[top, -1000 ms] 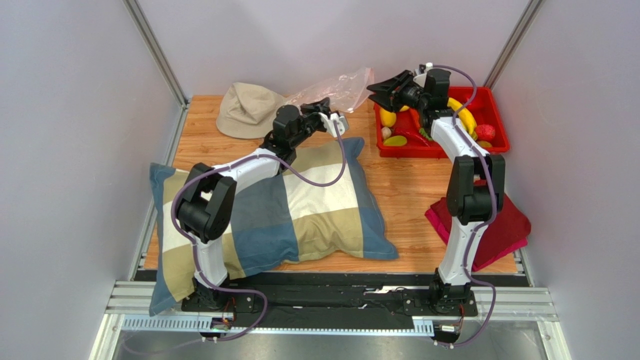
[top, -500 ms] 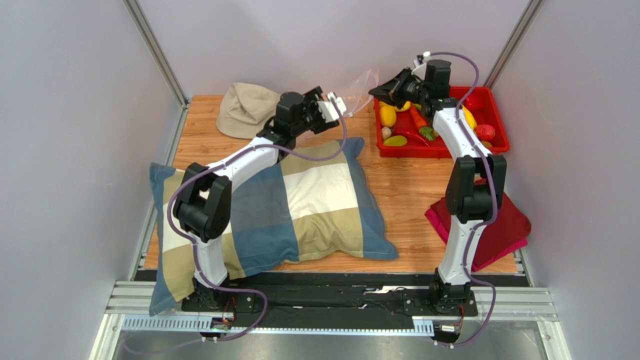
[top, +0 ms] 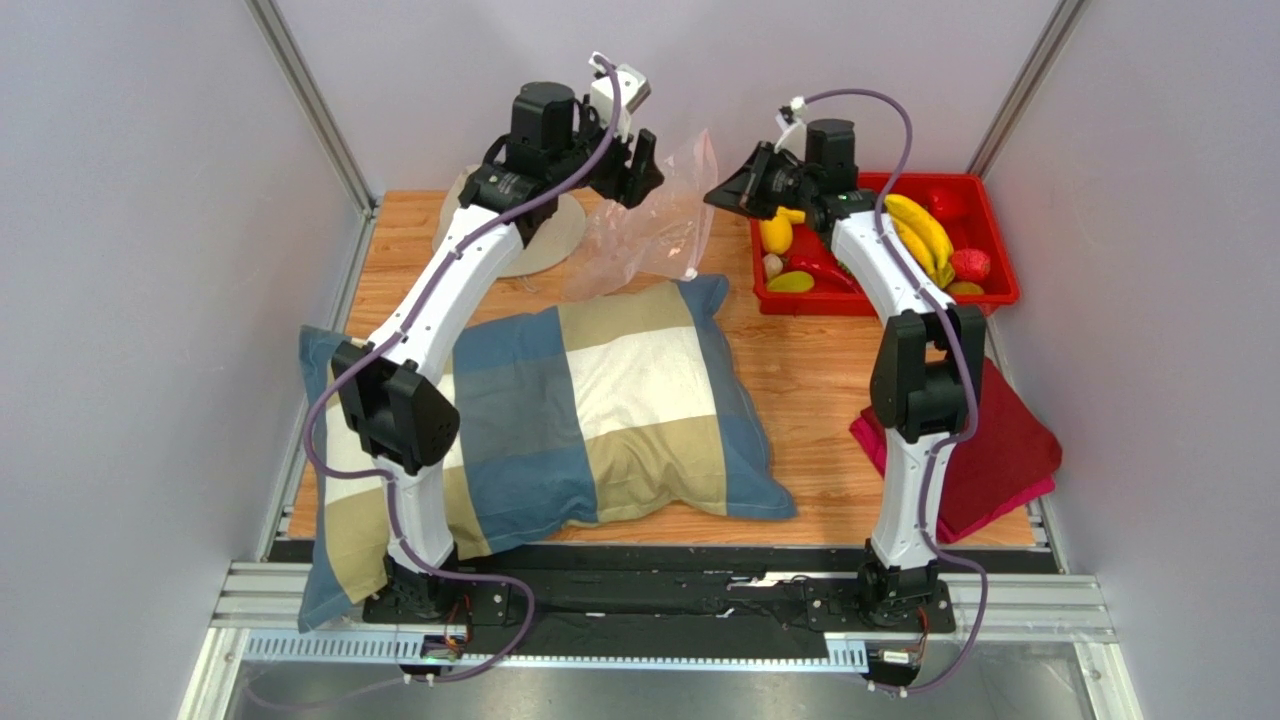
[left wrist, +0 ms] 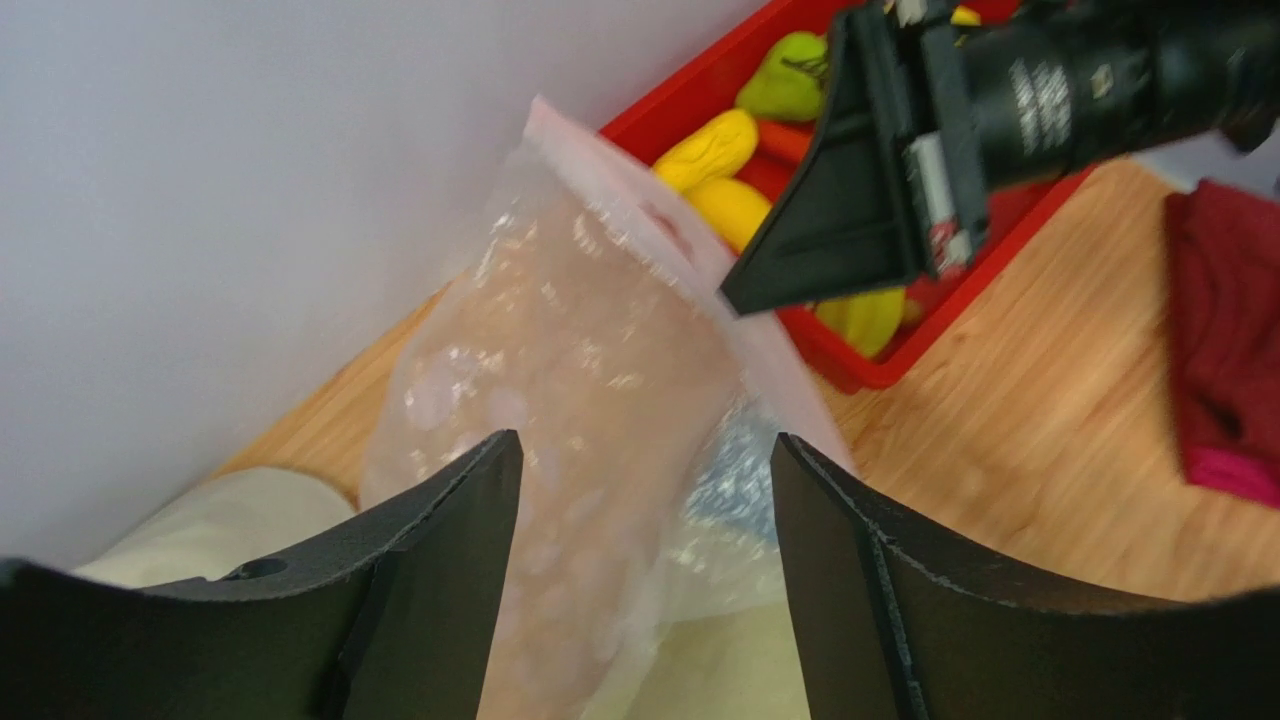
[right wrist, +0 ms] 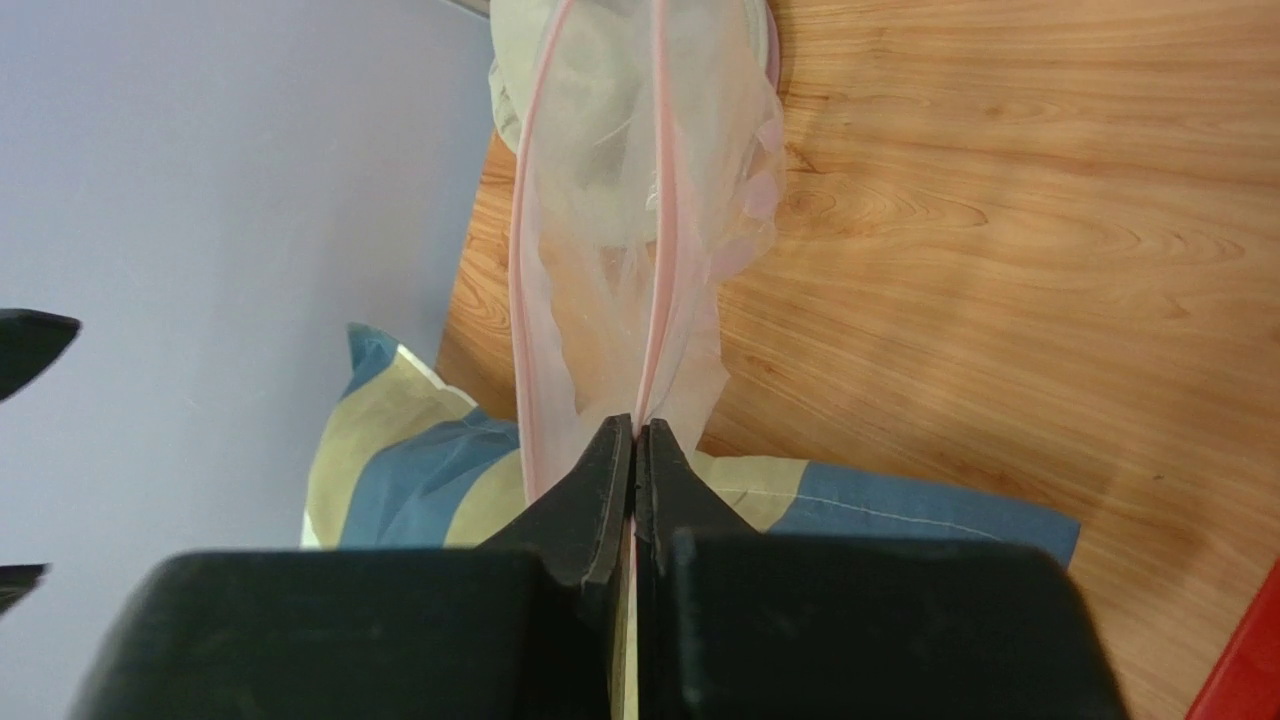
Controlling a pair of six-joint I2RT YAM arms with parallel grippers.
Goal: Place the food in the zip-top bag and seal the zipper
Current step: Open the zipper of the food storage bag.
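The zip-top bag (top: 649, 225) hangs crinkled and clear above the back of the table, its lower end by the pillow. My right gripper (right wrist: 634, 425) is shut on the pink zipper (right wrist: 663, 225) at the bag's (right wrist: 616, 165) mouth, and in the top view the right gripper (top: 721, 189) sits at the bag's right edge. My left gripper (left wrist: 646, 440) is open, high at the bag's left side, and the bag (left wrist: 586, 360) shows in the gap between its fingers. The food (top: 917, 228) lies in the red tray: lemon (left wrist: 706, 150), bananas, red and green pieces.
The red tray (top: 995, 210) stands at the back right. A checked pillow (top: 601, 405) fills the left and middle. A beige hat (top: 544, 240) lies behind my left arm. A dark red cloth (top: 1007, 450) lies at the right edge. Walls close in on three sides.
My left arm rose from the pillow's back edge and its gripper opened. My right gripper swung left from the tray and shut on the bag's mouth. The bag now hangs lifted.
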